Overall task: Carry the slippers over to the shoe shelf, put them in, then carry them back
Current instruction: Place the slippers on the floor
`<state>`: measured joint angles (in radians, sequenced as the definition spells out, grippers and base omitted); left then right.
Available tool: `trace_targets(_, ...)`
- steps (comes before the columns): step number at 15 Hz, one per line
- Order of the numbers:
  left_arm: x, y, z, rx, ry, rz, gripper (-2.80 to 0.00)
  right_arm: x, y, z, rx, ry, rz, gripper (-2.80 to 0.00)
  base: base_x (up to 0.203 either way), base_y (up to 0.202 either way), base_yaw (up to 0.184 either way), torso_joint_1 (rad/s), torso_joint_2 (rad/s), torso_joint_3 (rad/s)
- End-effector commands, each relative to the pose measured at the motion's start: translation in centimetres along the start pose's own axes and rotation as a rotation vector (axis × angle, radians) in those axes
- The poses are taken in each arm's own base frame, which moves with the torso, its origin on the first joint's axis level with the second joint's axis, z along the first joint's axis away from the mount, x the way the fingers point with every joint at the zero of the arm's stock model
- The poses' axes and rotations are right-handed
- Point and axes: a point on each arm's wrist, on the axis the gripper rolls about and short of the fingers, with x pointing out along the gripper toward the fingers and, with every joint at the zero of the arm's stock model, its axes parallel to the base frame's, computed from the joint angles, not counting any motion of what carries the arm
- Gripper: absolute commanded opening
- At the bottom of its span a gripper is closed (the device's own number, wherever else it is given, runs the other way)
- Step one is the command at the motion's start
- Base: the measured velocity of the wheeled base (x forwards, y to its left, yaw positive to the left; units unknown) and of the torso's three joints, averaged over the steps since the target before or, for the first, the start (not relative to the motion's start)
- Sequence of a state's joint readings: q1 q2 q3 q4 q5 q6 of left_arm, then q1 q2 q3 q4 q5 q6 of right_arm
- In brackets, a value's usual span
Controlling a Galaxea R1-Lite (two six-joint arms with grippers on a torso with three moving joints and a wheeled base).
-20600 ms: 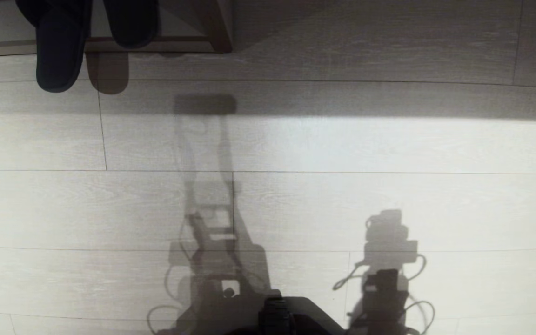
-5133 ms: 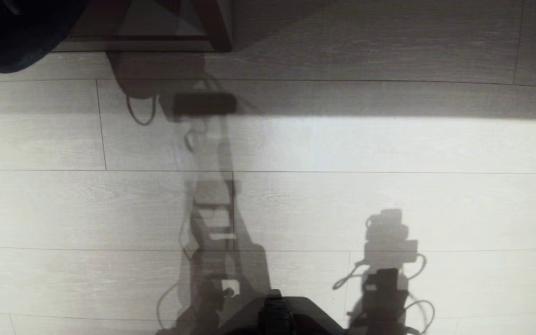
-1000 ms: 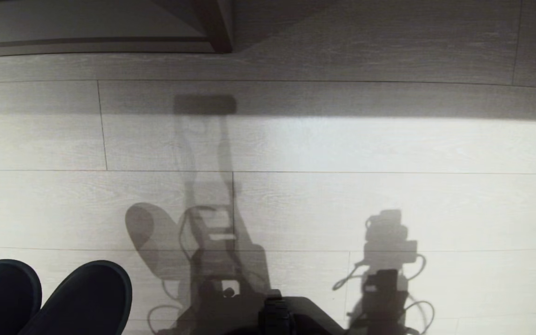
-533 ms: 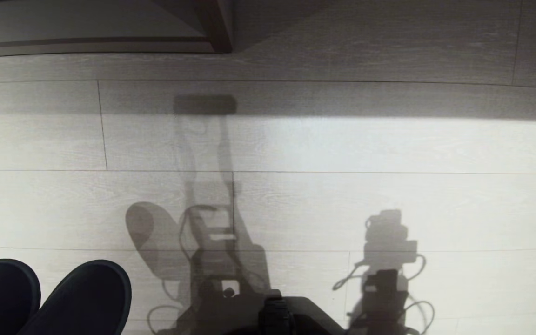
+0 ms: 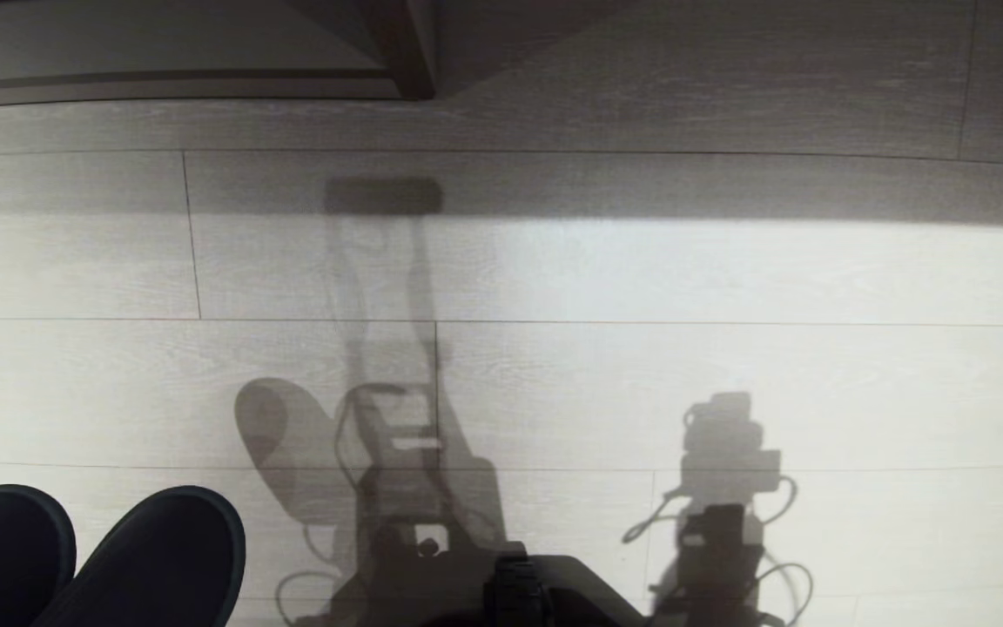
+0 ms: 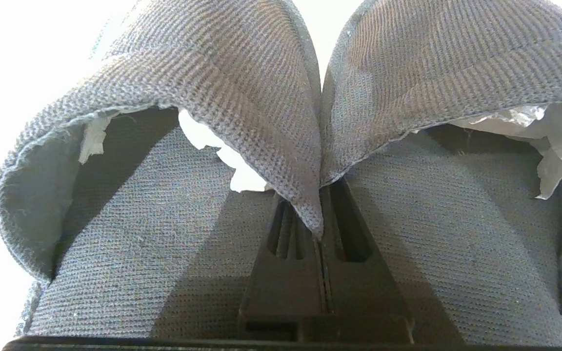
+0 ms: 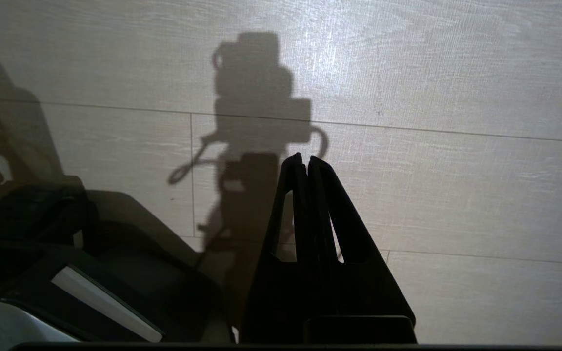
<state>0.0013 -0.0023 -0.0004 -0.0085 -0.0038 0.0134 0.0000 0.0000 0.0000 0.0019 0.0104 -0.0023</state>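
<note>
Pinching the slippers (image 6: 242, 97) together, the left gripper (image 6: 321, 229) is closed on the two inner edges where the uppers meet, so both hang from that one grip side by side and touching. White paper stuffing (image 6: 549, 141) shows inside each toe. From the head camera, the slippers' rounded toes (image 5: 92, 557) sit far from the shelf (image 5: 162, 83), on the robot's left, near the robot's base (image 5: 536, 592). The shelf runs along the far side of the floor (image 5: 728, 279), its dark upright post (image 5: 401, 48) standing at its right end, with nothing visible on its pale base. The right gripper (image 7: 306, 163) is away from the shelf too, hanging over bare floor beside the base, fingers pressed together and holding nothing.
</note>
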Motion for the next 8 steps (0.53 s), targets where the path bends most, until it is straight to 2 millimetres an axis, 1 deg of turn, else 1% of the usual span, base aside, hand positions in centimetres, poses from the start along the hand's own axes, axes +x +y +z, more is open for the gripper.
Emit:
trace_targets(1, 0.01, 0.00, 0.04, 0.002, 0.001, -0.001, -2.80, -0.01, 0.00, 0.00, -0.001, -0.002, 0.001, -2.80, 0.000, 0.000, 0.000, 0.004, 0.00, 0.033)
trace_targets(3, 0.01, 0.00, 0.03, 0.005, 0.002, -0.001, -2.80, -0.01, 0.00, 0.00, -0.001, -0.002, 0.002, -2.80, 0.000, 0.000, 0.000, 0.000, 0.00, 0.142)
trace_targets(8, 0.01, 0.00, 0.03, 0.000, 0.002, 0.001, -2.80, -0.01, 0.00, 0.00, -0.001, -0.002, 0.002, -2.80, 0.000, 0.000, 0.000, 0.000, 0.00, 0.201)
